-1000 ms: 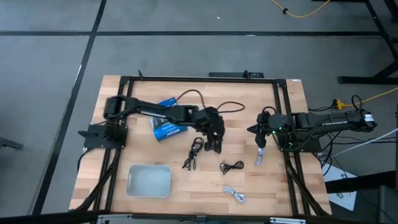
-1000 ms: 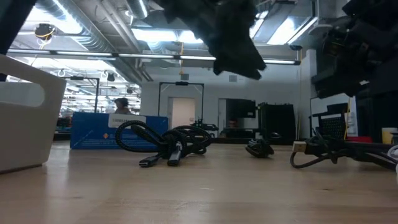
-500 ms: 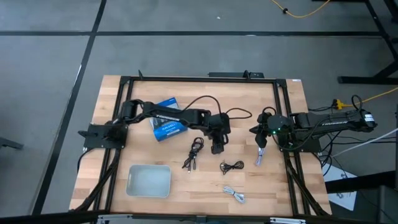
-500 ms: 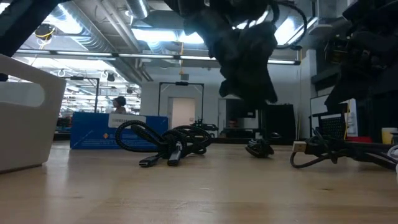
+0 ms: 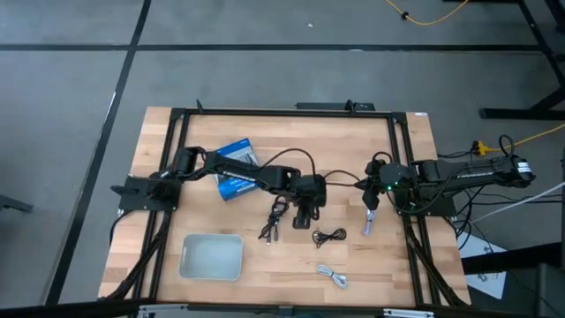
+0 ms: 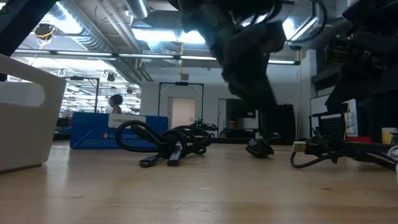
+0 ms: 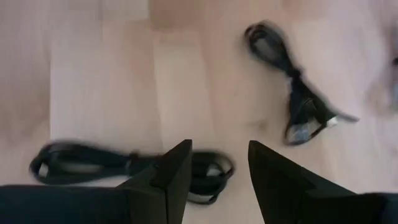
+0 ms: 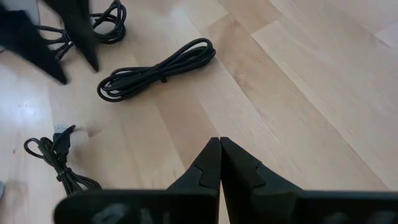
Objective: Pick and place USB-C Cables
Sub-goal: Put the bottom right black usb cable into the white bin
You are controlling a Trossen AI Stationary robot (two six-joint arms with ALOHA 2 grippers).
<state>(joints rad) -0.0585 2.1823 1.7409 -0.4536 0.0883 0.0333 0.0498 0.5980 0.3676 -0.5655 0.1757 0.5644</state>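
My left gripper (image 5: 305,215) is open and hangs above the wooden table between two black USB-C cables (image 5: 275,216) (image 5: 328,236). In the left wrist view its fingers (image 7: 217,152) point down; one black cable (image 7: 130,168) lies just behind them and another (image 7: 292,93) farther off. A third black cable (image 8: 155,68) lies left of my left gripper, by the blue box. One white cable (image 5: 333,276) lies near the table's near edge, and a pale one (image 5: 366,221) sits just near of my right gripper (image 5: 371,201). That gripper is shut (image 8: 219,144) at the table's right side.
A white tray (image 5: 212,256) stands at the near left. The blue retail box (image 5: 237,172) lies under the left arm's reach, left of centre. A black frame (image 5: 282,112) runs around the table. In the low view the room behind shows a person (image 6: 115,102) far off.
My left gripper has moved toward the table's near edge and slightly right, and has come lower. It now hangs between the two black cables. The cables and the right arm have stayed put.
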